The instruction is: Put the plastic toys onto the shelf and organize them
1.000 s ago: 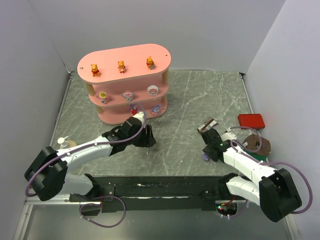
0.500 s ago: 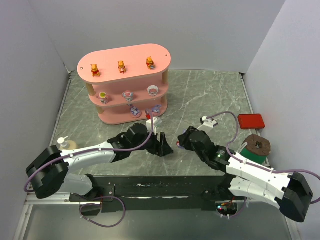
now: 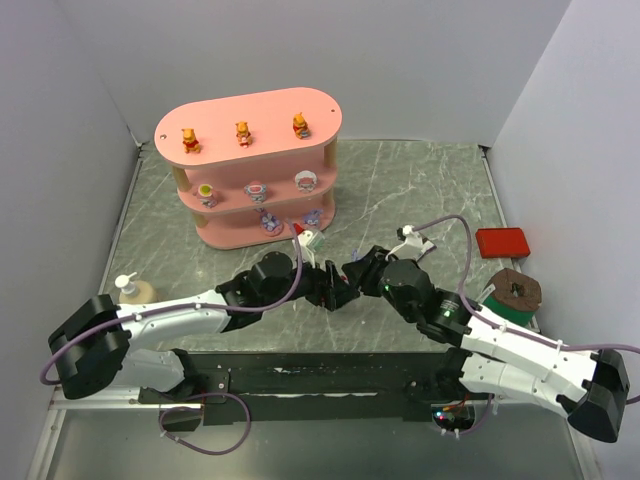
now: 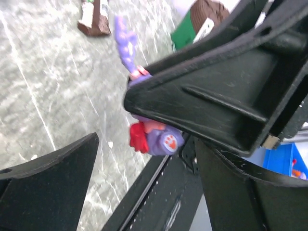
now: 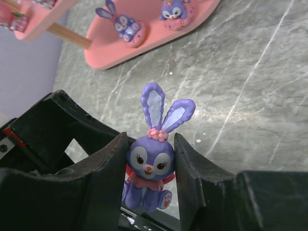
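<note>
One purple bunny (image 5: 149, 166) in right pincer (image 5: 150, 147), barely seen overhead

Glossy, smooth moulded plastic on the purple rabbit toy (image 5: 147, 166), with painted face and ears. Matt black plastic, faintly ridged, for the fingers (image 5: 103, 178) of the right gripper (image 5: 150, 142). Smooth matt pink boards in 3 tiers and pale bare wooden posts on the shelf (image 3: 265, 108). Slightly shiny grey-green stone pattern with white veins across the table (image 3: 420, 190). Smooth white plastic shell on the left arm (image 3: 170, 312).
</note>
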### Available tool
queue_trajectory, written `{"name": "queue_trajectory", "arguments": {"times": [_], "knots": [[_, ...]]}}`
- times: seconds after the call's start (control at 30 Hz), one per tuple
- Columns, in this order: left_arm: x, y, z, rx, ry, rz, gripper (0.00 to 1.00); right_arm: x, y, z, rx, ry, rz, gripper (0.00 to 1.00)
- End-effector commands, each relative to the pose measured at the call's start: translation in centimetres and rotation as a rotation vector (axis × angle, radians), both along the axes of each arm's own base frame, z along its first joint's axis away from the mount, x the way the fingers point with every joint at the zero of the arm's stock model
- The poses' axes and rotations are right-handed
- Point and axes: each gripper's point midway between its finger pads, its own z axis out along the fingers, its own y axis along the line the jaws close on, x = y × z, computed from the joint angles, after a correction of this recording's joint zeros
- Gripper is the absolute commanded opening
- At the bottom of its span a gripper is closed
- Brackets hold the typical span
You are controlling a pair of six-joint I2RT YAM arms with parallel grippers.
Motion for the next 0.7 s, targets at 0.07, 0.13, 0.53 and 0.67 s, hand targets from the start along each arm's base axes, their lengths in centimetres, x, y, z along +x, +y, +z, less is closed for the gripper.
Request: {"name": "queue_trajectory", "arguments": {"times": [0.07,0.13,0.53,0.67], "knots": [[1.9,-0.1,4.2,-0.159,-0.063,0.107,0.8,-0.8,1.9,4.0,0.134,-0.035,0.068,0.0],[1.9,-0.1,4.2,-0.165,-0.068,0.11,0.74,-1.1,2.2,4.1,0.143,-0.024,0.086,0.0],[1.3,0.7,4.5,-0.126,-0.174,0.062,0.04,-2.0,2.9,4.2,0.133,0.013,0.146,0.31],[0.3,1.6,4.3,-0.112,-0.231,0.02,0.01,-2.2,2.5,4.7,0.122,-0.014,0.154,0.66]]}}
